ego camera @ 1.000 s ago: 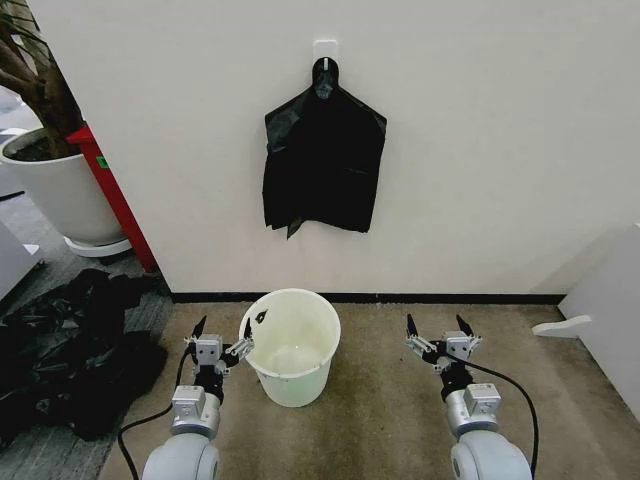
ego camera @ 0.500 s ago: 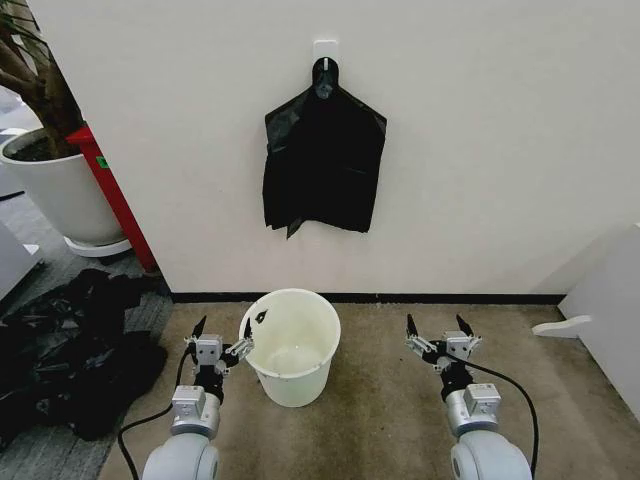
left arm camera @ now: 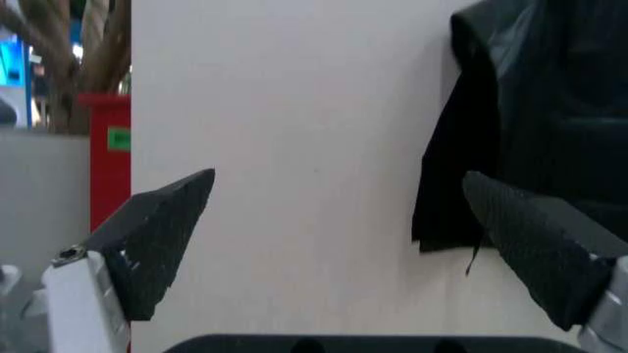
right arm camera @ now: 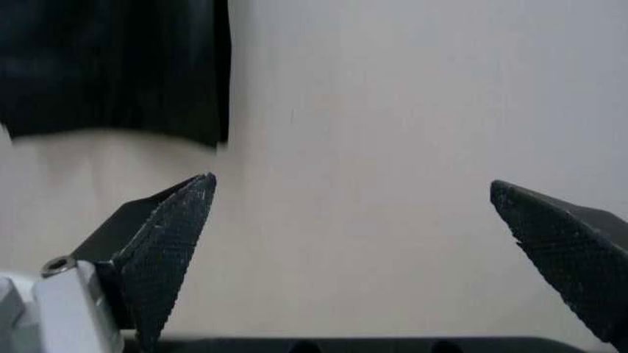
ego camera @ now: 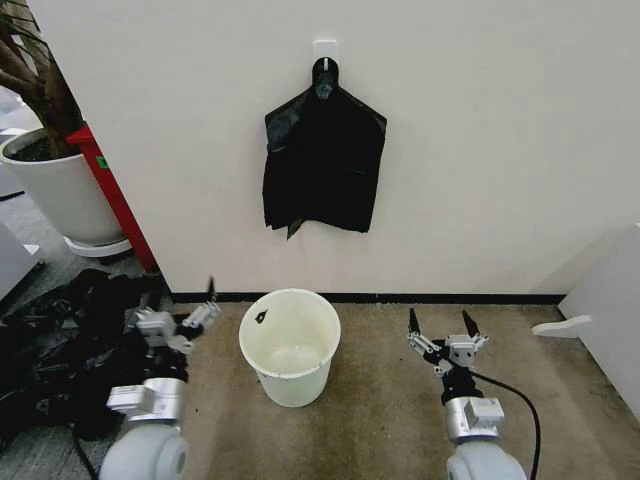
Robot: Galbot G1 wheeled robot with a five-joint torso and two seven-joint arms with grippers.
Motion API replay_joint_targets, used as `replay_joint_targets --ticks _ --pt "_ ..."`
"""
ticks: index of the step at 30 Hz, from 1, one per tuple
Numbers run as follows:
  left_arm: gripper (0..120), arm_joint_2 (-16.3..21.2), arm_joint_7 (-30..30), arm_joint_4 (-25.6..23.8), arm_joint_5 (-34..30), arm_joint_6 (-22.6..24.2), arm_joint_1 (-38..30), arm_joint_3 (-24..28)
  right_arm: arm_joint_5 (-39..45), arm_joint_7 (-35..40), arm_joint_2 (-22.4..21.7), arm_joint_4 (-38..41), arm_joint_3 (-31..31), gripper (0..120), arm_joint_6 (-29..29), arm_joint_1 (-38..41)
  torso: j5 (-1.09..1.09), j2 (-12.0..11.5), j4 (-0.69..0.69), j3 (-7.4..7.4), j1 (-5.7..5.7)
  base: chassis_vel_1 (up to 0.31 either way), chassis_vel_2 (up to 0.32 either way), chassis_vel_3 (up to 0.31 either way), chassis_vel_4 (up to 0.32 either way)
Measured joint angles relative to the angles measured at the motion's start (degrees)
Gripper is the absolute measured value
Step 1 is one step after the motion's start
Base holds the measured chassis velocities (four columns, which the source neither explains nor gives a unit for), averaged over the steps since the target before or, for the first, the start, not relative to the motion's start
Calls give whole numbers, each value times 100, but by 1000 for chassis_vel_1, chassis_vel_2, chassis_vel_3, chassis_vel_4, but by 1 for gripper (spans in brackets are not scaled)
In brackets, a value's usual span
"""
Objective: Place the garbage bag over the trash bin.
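Note:
The trash bin [ego camera: 290, 385], a small round white bucket with a black mark at its rim, stands upright on the carpet by the wall. Above it a bundle of black bags [ego camera: 322, 165] hangs from a wall hook; it also shows as the bundle [left arm camera: 540, 110] in the left wrist view and the bundle [right arm camera: 108, 66] in the right wrist view. The garbage bag is in view on the hook. My left gripper [ego camera: 175, 305] is open and empty, left of the bin and near the floor heap. Right of the bin, my right gripper [ego camera: 440, 320] is open and empty.
A sprawling heap of black plastic [ego camera: 70, 350] covers the floor at the left. A large white plant pot [ego camera: 55, 190] and a red panel [ego camera: 115, 195] stand at the wall's left corner. White furniture [ego camera: 610, 300] borders the right side.
My left arm has swung left, away from the bin's rim and toward the black heap. The right gripper has barely shifted. Bin and hanging bundle are unmoved.

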Motion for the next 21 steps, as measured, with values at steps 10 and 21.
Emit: replay_joint_targets --ticks 10,21 --pt "100 70 -21 -29 126 -26 -40 -25 1124 103 -577 137 -687 100 -585 1135 0 0 0 1 0 0 0 0 0" --pt "100 154 -50 39 -65 8 1 -70 3381 -184 -693 -885 -1918 100 -859 3483 0 -1 0 1 0 0 0 0 0"
